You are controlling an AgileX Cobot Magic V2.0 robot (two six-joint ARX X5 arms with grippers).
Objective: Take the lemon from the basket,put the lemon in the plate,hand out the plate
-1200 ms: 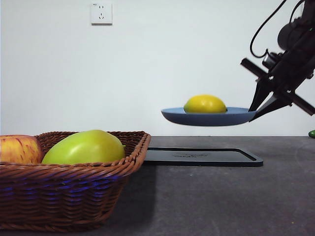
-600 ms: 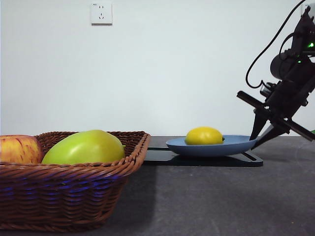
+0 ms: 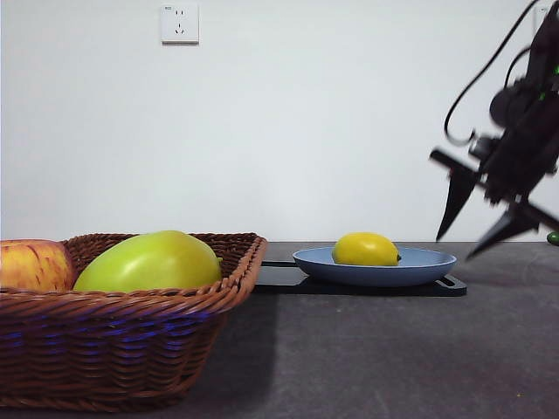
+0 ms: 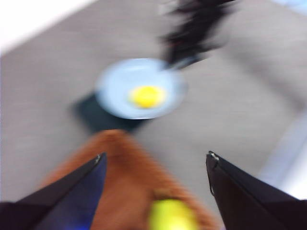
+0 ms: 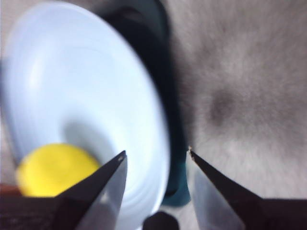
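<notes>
I've set the plate (image 3: 376,266) back down: a second ago it hung in the air, pinched at its rim, and now it rests on the black tray (image 3: 358,284) on the tabletop (image 3: 393,358), with the lemon (image 3: 366,250) lying in it a little left of centre. My right gripper (image 3: 479,225) has let go and pulled up and away to the right; its fingers are spread wide, nothing between them, clear of the rim. The right wrist view agrees: the rim (image 5: 158,120) sits just ahead of the open fingers (image 5: 108,179), no longer between them.

My left gripper (image 4: 156,165) hangs high over the basket (image 3: 122,314), fingers parted and empty, looking down on plate and lemon from well off; that view is smeared by motion.

The basket now holds only the big green fruit (image 3: 150,260) and the apple (image 3: 33,264).

I judge the lemon steps done and the hand-out either finished with this put-down or interrupted by it. If the plate must be offered again, I'd need a fresh grip on the rim.
</notes>
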